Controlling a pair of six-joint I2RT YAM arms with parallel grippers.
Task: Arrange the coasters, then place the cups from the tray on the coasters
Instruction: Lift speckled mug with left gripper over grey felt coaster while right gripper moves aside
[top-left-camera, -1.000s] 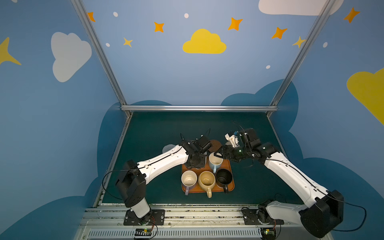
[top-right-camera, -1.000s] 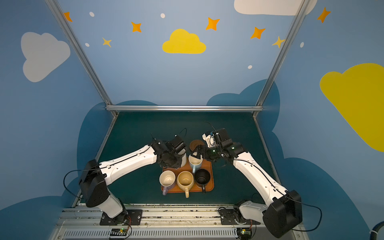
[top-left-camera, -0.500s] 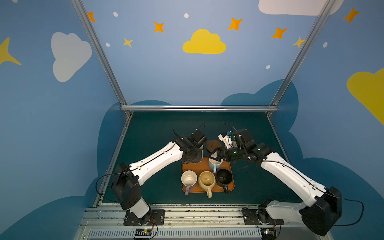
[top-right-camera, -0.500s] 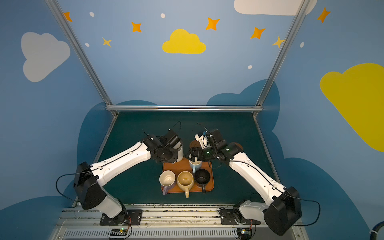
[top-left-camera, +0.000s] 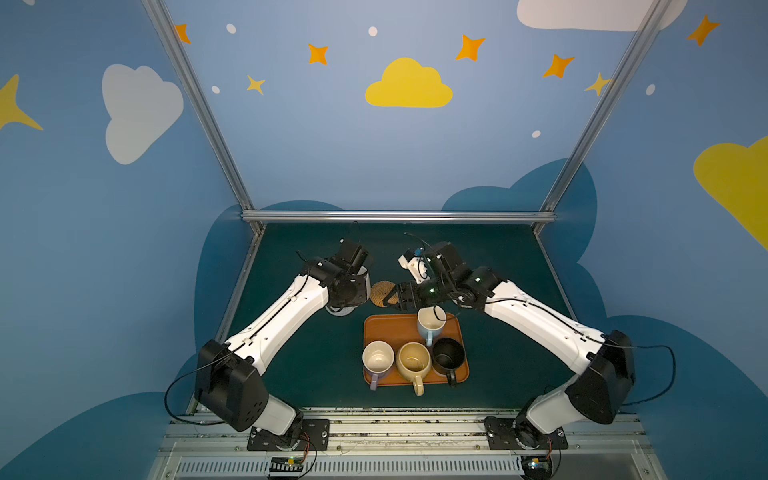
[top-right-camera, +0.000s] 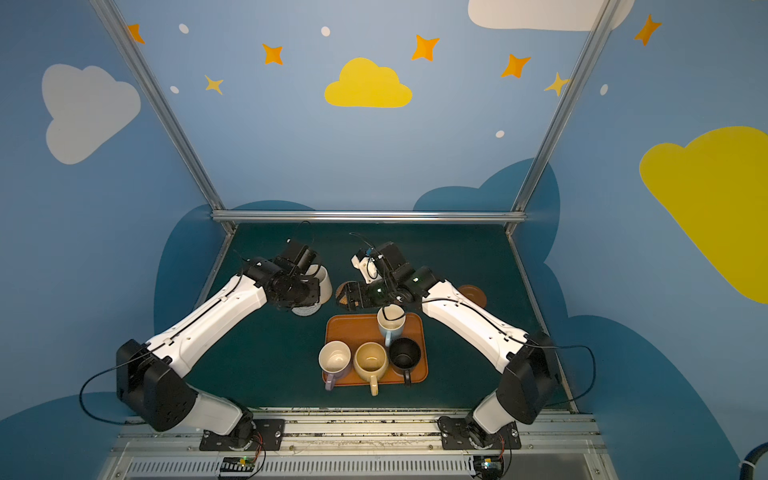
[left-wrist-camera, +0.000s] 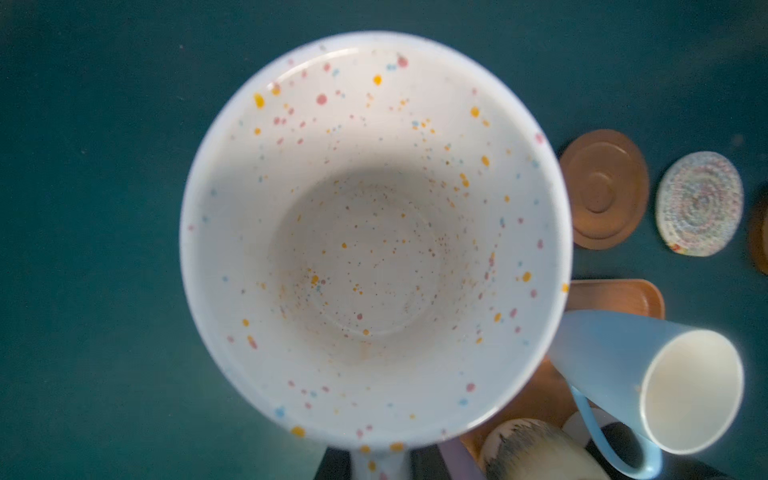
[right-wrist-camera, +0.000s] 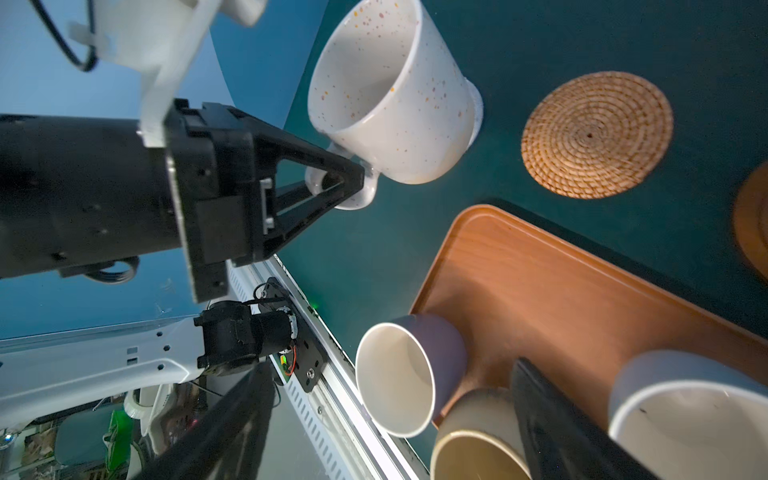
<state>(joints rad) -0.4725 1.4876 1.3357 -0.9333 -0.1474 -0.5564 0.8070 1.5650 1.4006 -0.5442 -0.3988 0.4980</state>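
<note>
Four cups (top-left-camera: 412, 359) sit on the tray (top-left-camera: 376, 332); my left tool (right-wrist-camera: 360, 176) clamps the speckled cup (right-wrist-camera: 395, 95) by its handle, my right tool (top-left-camera: 390, 299) spread wide.

no readable text, no labels or numbers

Tray (top-left-camera: 388, 330) far-left corner bare; three mugs (top-left-camera: 412, 358) packed along near edge, blue mug (top-left-camera: 431, 323) far right; mat (top-left-camera: 316, 365) left free.

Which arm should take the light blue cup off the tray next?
Right. The right hand is open and hangs just behind the light blue cup at the far edge of the tray. The left hand is shut on the speckled cup, off the tray.
</note>
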